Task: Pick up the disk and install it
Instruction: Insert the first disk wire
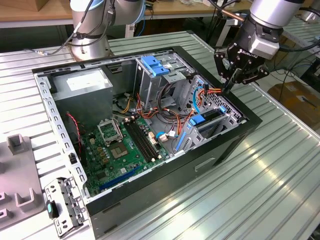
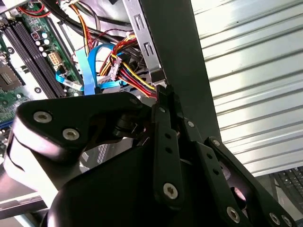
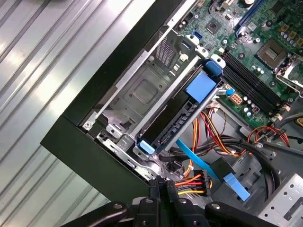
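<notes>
The disk (image 1: 210, 117) sits edge-on in the metal drive cage at the corner of the open computer case (image 1: 240, 137) on the exterior view's right. Its blue side rail and dark edge (image 3: 176, 121) show in the first wrist view. My gripper (image 1: 226, 91) hangs just above the case's rim, a little beyond the disk, with its black fingers closed on a connector. In both wrist views the gripper's tips (image 2: 163, 91) (image 3: 163, 182) hold the connector with red, yellow and orange wires (image 3: 195, 182).
Inside the case lie the green motherboard (image 1: 120, 145), a grey power supply box (image 1: 82, 82) and a blue-topped drive cage (image 1: 155, 65). Loose cables (image 1: 172, 115) run beside the disk. The arm's base (image 1: 90, 35) stands behind the case. Grey fixtures (image 1: 20, 175) sit at the exterior view's left.
</notes>
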Robot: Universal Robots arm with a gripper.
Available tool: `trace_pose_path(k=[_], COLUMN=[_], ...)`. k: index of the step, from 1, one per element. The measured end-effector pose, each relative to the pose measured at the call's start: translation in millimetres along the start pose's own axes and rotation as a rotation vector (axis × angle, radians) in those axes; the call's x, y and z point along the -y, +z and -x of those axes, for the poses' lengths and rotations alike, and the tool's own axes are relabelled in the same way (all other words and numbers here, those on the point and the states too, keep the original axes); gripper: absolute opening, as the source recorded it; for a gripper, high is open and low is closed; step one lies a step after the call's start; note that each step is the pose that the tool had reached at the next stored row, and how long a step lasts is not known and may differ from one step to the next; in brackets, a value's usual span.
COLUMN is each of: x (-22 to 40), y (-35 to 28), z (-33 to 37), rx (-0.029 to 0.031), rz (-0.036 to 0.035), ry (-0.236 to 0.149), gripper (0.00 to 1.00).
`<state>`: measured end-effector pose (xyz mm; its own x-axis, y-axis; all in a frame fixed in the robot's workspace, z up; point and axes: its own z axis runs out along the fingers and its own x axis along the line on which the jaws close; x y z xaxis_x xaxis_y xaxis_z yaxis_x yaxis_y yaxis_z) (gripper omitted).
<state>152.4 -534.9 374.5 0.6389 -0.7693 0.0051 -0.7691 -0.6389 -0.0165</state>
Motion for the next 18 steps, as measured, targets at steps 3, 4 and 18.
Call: trace_pose_path(k=[3,4,18], x=[0.0,-0.1,-6.9], y=[0.0,0.0,0.2], z=[0.0,0.0,5.1], rx=[0.0000,-0.0001,-0.0028], rz=[0.0000,0.0000,0.0008], ry=[0.003,0.011,0.173], gripper=[0.17,0.17,0.17])
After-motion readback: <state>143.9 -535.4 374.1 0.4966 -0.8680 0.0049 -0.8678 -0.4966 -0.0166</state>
